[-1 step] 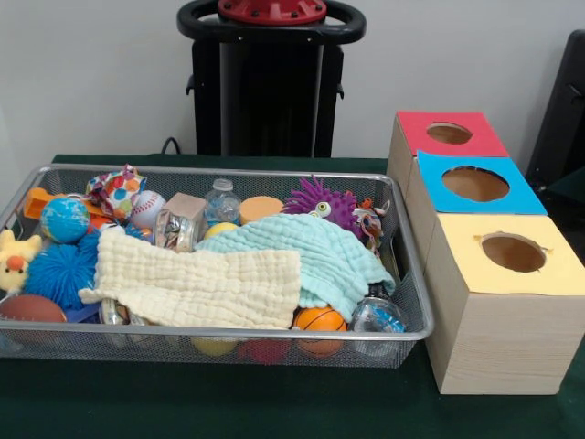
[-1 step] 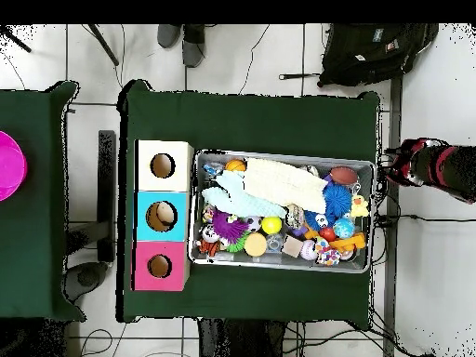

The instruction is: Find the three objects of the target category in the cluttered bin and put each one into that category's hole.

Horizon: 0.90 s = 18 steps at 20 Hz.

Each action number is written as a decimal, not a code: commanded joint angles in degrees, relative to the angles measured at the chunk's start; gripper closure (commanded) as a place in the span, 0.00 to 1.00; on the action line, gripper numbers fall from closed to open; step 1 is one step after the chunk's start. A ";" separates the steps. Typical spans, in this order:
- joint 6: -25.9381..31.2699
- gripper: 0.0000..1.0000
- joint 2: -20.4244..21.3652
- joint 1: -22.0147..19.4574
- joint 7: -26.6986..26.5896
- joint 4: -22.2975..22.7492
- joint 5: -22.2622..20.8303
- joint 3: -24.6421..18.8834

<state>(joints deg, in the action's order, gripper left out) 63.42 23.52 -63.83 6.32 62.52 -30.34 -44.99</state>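
While bin [image 1: 402, 315] fills front view, overhead shows backpack [image 2: 372, 51].

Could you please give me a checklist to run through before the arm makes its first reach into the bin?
1. The mesh bin sits flat on the table: ok.
2. The red hole, blue hole and yellow hole are unblocked: ok.
3. Bin contents exposed: not ok; the cream cloth and teal cloth cover the middle.
4. The arm is clear of the bin: ok, off to one side in the overhead view.
5. State of the gripper: cannot tell.
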 commanded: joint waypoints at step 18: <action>-7.89 0.00 -2.19 4.15 17.85 1.98 2.98 10.15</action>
<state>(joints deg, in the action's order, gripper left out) 56.88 23.30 -62.09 6.36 62.25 -28.45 -40.45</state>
